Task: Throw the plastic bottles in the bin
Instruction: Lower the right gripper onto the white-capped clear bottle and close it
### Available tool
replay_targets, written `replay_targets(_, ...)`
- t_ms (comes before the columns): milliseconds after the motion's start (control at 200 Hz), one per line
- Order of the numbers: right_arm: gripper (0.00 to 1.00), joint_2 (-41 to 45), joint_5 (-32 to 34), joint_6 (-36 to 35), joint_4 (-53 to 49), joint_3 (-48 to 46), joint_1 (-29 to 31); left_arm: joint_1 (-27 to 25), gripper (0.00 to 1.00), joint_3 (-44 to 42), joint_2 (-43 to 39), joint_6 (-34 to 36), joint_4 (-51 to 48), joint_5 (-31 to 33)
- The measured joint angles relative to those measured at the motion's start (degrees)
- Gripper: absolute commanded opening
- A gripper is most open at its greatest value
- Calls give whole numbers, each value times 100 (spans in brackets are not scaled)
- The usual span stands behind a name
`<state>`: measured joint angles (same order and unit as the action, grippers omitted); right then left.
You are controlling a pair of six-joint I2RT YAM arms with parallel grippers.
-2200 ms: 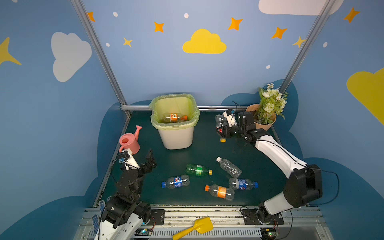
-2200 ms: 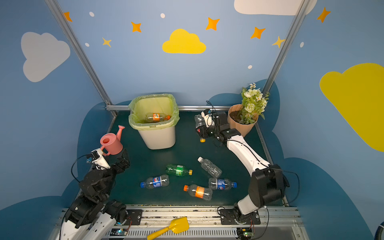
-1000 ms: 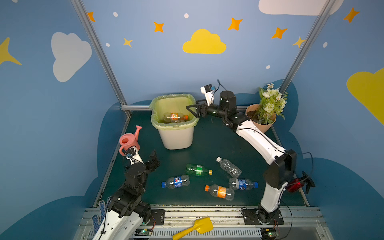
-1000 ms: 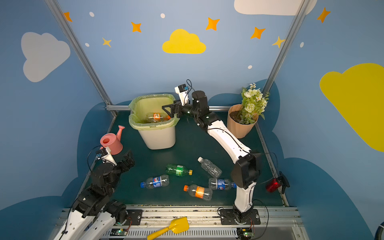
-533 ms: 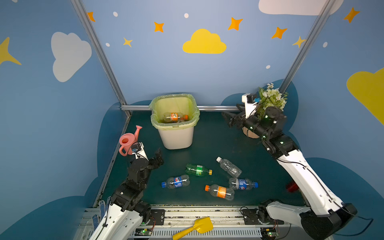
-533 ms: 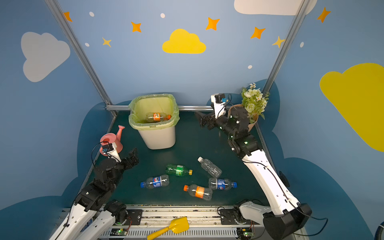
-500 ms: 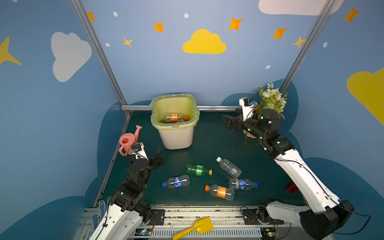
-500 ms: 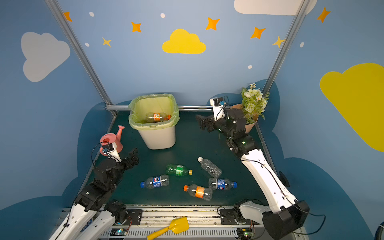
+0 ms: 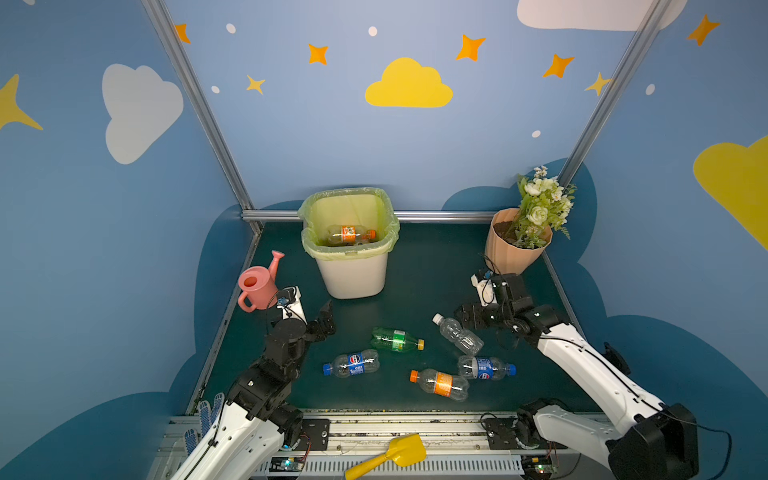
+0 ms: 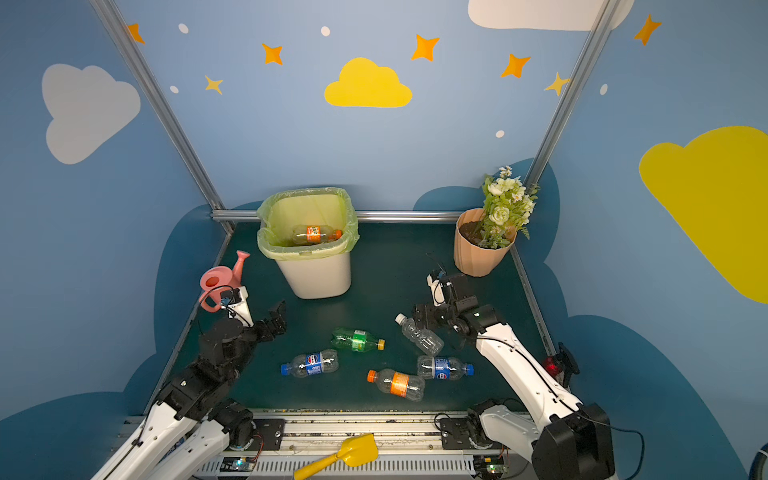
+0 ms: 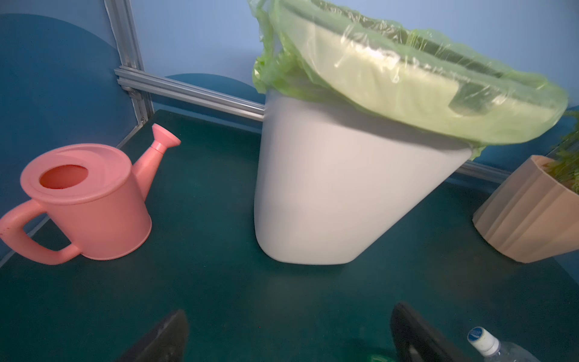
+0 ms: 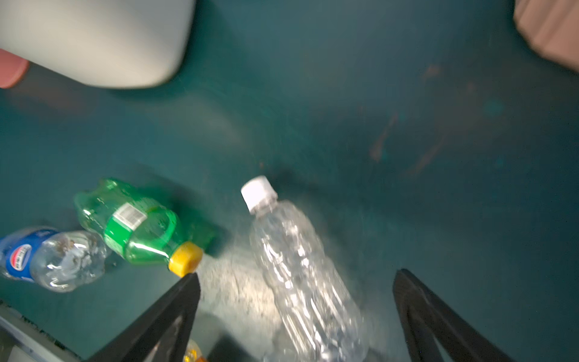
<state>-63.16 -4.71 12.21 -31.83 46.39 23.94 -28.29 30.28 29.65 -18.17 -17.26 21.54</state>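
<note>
Bottles lie on the dark green bench (image 9: 436, 266): a clear unlabelled plastic bottle with a white cap (image 9: 458, 334), a green bottle with a yellow cap (image 9: 395, 339), a clear blue-labelled bottle (image 9: 352, 363), a second blue-labelled bottle (image 9: 484, 368) and a clear orange-labelled bottle (image 9: 440, 383). One more orange-labelled bottle (image 9: 347, 235) rests inside the white squarish plastic bin with its yellow-green liner (image 9: 353, 278). The right arm (image 9: 582, 355) holds its jaws wide apart either side of the white-capped bottle, not closed on it, and the left arm (image 9: 286, 345) has its jaws apart and empty before the bin, near the pink plastic watering can (image 9: 255, 286).
</note>
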Motion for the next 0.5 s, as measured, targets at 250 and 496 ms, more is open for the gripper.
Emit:
replay_targets(250, 94, -105, -142, 256, -345, -321, 24, -2, 100, -9, 107, 57, 138, -2)
replay_targets(496, 94, -487, -199, 197, -354, -354, 306, -13, 100, -9, 149, 52, 181, -2)
